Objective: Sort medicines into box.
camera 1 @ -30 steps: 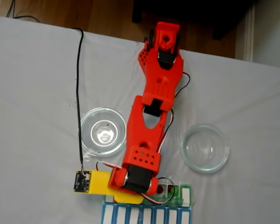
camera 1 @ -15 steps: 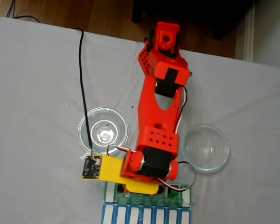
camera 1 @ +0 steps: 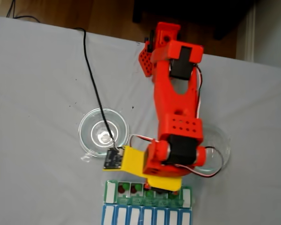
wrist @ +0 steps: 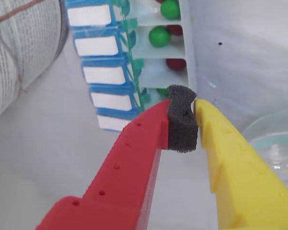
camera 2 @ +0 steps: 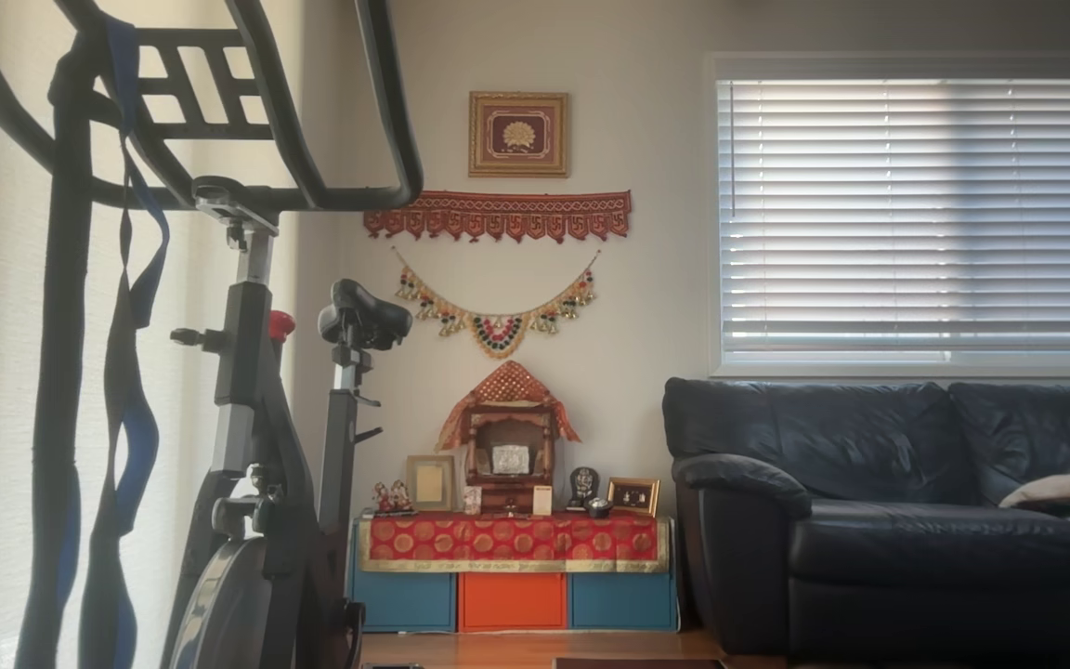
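In the wrist view my gripper [wrist: 189,103] hangs just above the near end of the box [wrist: 188,52]. Its red finger [wrist: 134,148] carries a dark foam pad [wrist: 182,122] that presses against the yellow finger [wrist: 230,158], so it is shut with nothing seen between. The box's white compartments lie open and hold medicines: green balls [wrist: 159,36] and dark red balls [wrist: 175,63]. In the fixed view the gripper [camera 1: 164,184] sits over the right part of the box [camera 1: 110,191], and small red and green balls [camera 1: 124,188] show in its compartments.
A blue-lidded organizer row [camera 1: 145,216] lies right beside the box, along the table's bottom edge. Two clear glass dishes stand on the grey cloth, one at the left [camera 1: 103,132] and one at the right [camera 1: 221,145], half under the arm. A black cable [camera 1: 91,75] crosses the left dish.
In the fixed view the arm has swung from the box's left end toward the right dish and drawn back a little. More of the box's compartments now show.
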